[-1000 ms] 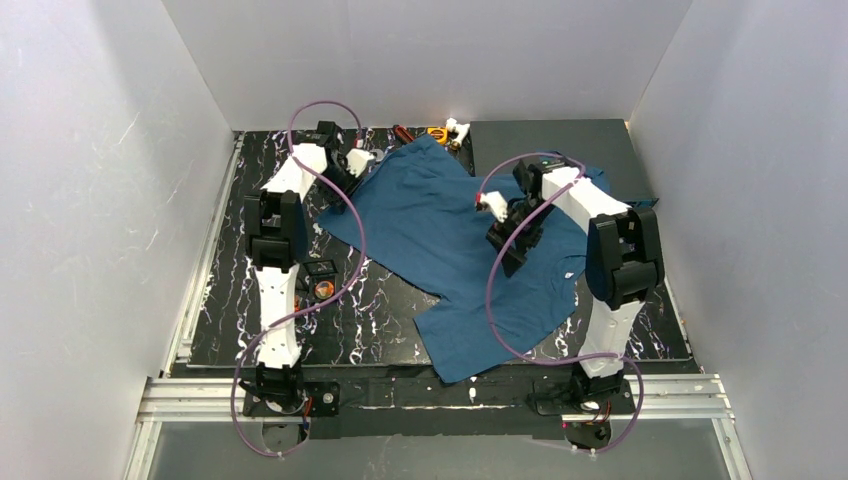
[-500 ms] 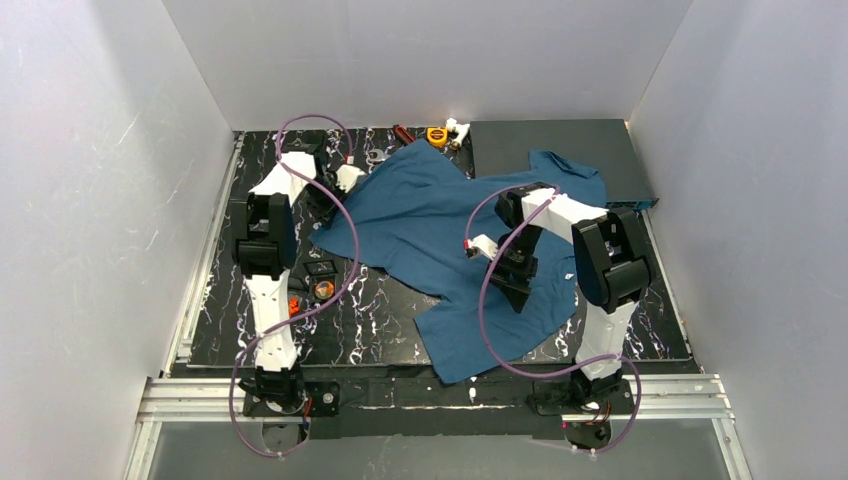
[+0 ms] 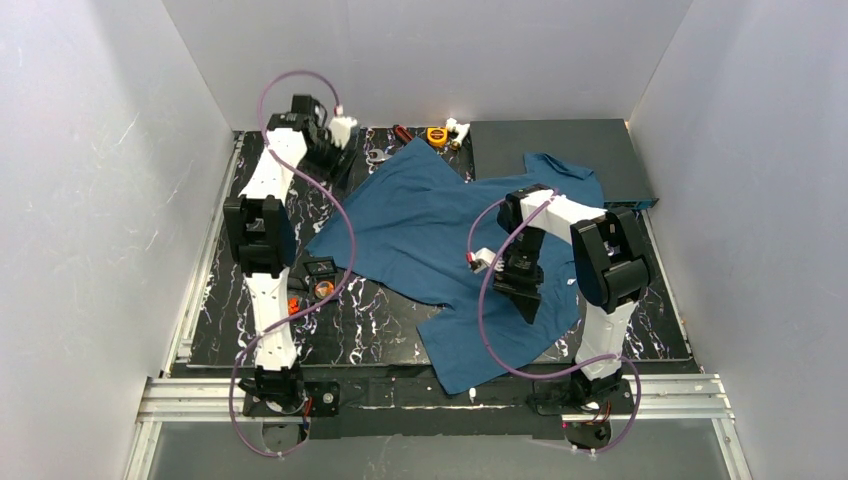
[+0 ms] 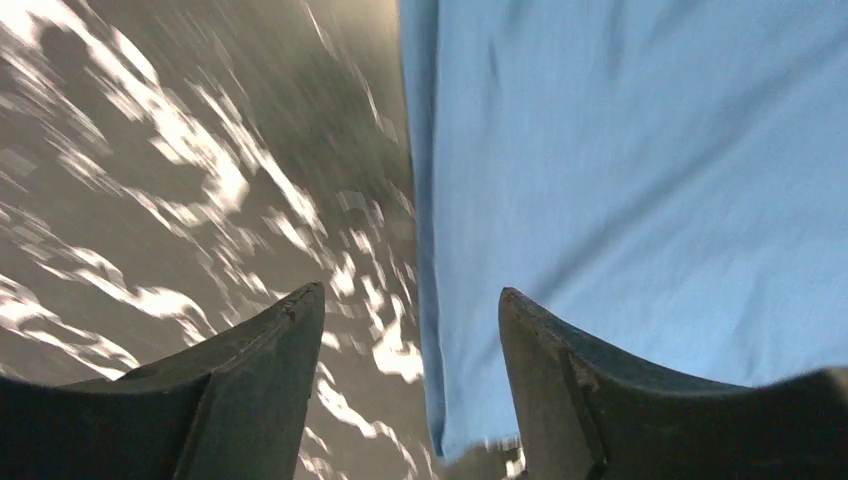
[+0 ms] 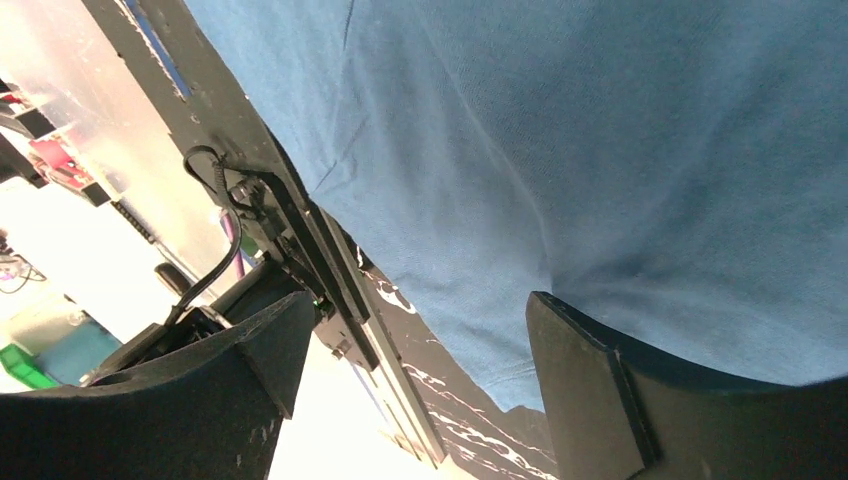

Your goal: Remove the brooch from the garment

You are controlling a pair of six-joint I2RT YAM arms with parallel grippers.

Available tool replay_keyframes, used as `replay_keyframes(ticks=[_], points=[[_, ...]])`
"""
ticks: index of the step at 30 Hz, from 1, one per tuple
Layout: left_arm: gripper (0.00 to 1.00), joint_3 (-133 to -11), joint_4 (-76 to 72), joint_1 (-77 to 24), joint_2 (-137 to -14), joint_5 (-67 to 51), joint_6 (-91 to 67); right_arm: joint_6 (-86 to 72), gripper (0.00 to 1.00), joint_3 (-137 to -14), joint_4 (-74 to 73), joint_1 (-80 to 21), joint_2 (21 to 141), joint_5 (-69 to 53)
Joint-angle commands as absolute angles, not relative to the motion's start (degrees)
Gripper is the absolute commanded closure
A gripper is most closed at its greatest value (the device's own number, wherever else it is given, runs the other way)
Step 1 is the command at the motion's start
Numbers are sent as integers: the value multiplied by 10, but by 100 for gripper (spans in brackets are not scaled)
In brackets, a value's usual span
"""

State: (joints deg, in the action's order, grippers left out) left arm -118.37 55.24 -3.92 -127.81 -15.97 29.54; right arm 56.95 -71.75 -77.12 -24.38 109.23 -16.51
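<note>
Soft teal garment (image 3: pixel 420 220) is sprawling limp across the surface (image 3: pixel 380 330), left pincer (image 4: pixel 410 310) and right pincer (image 5: pixel 420 310) gaping empty, so I'd pinch a hem.

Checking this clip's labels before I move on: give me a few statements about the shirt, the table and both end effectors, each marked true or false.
1. The dark teal-blue short-sleeved T-shirt lies spread on the black white-veined table. True.
2. The right end effector is shut on a fold of cloth. False: it is open over the shirt and holds nothing.
3. The left end effector is open, with the shirt's edge below it. True.
4. A brooch shows plainly on the shirt's front. False: none shows in any view.
</note>
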Motion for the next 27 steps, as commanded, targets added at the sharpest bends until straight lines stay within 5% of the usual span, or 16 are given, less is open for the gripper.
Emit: replay_keyframes(ticks=[1, 10, 27], points=[[33, -1327, 505, -72, -1326, -221, 235, 571, 12, -775, -796, -226, 1067, -208], [19, -1368, 294, -128, -1408, -237, 192, 524, 10, -954, -812, -103, 1099, -332], [36, -1426, 181, -157, -1536, -172, 212, 482, 11, -1006, -812, -47, 1105, -356]])
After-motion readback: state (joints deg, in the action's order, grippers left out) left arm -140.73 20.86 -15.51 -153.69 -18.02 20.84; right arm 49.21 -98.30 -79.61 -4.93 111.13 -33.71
